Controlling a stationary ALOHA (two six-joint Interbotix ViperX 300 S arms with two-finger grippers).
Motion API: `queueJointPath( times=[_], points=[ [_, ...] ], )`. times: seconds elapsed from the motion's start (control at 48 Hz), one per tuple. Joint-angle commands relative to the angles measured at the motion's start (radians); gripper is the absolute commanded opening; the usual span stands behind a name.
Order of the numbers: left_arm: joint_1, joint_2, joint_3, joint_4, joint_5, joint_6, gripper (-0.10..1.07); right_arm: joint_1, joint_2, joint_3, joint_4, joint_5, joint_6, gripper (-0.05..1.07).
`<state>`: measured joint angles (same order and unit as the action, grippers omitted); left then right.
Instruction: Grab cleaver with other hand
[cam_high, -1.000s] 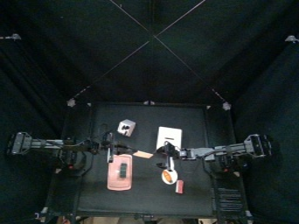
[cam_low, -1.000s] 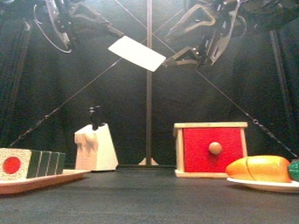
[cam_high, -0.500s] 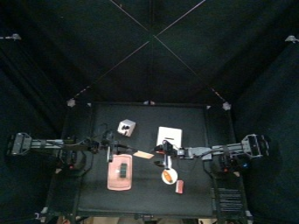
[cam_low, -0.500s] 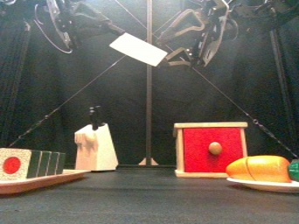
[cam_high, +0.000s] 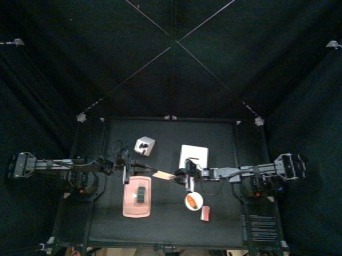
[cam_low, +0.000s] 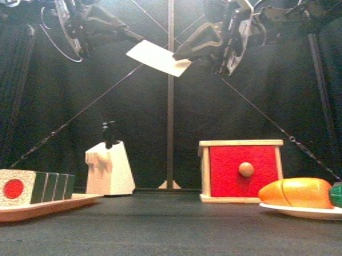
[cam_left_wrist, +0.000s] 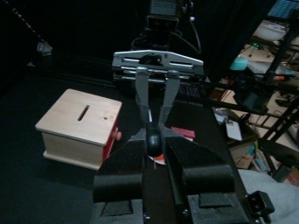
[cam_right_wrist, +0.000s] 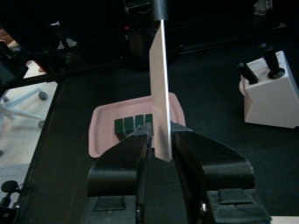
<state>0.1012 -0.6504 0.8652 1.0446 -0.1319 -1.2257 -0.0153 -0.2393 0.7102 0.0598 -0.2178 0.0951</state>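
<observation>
The cleaver (cam_low: 159, 59) hangs in the air above the table's middle, its pale blade tilted. My left gripper (cam_left_wrist: 153, 147) is shut on its dark handle (cam_left_wrist: 153, 140). From the opposite side my right gripper (cam_right_wrist: 162, 140) has its jaws still closing around the blade (cam_right_wrist: 162, 79), which stands edge-on between them. From above, the cleaver (cam_high: 163, 176) bridges the left gripper (cam_high: 142, 178) and right gripper (cam_high: 183, 177).
A pink board (cam_low: 40, 205) with sliced pieces lies front left. A white knife block (cam_low: 110, 166) stands behind it. A wooden box with a red face (cam_low: 242, 170) stands right of centre. An orange food piece sits on a plate (cam_low: 299, 208) at front right.
My right gripper's jaws have narrowed from wide open around the blade. The cleaver and both arms have shifted slightly.
</observation>
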Motion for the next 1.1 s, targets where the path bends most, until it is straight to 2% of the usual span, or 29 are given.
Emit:
queueJointPath(
  times=[0.0, 0.25, 0.438, 0.562, 0.688, 0.917, 1.083],
  points=[
    [0.006, 0.002, -0.028, -0.003, -0.005, 0.002, 0.45, -0.006, -0.011, -0.028, 0.000, -0.015, 0.002, 0.59],
    [0.009, 0.002, -0.025, -0.006, -0.005, 0.003, 0.45, -0.006, -0.002, -0.031, -0.005, -0.012, 0.002, 0.46],
    [0.009, 0.002, 0.003, -0.003, -0.005, 0.005, 0.46, -0.006, -0.046, -0.014, -0.032, -0.015, 0.002, 0.31],
    [0.009, 0.000, 0.014, -0.003, -0.005, 0.005, 0.49, -0.003, -0.067, 0.008, -0.046, -0.031, 0.003, 0.25],
    [0.008, 0.002, 0.014, -0.006, -0.005, 0.005, 0.58, -0.003, -0.071, 0.020, -0.044, -0.051, 0.005, 0.25],
    [0.008, 0.002, 0.012, -0.006, -0.003, 0.005, 0.84, 0.002, -0.077, 0.032, -0.049, -0.052, 0.003, 0.25],
    [0.006, 0.002, 0.011, -0.006, -0.003, 0.005, 0.92, 0.003, -0.078, 0.037, -0.049, -0.052, 0.003, 0.25]
  ],
)
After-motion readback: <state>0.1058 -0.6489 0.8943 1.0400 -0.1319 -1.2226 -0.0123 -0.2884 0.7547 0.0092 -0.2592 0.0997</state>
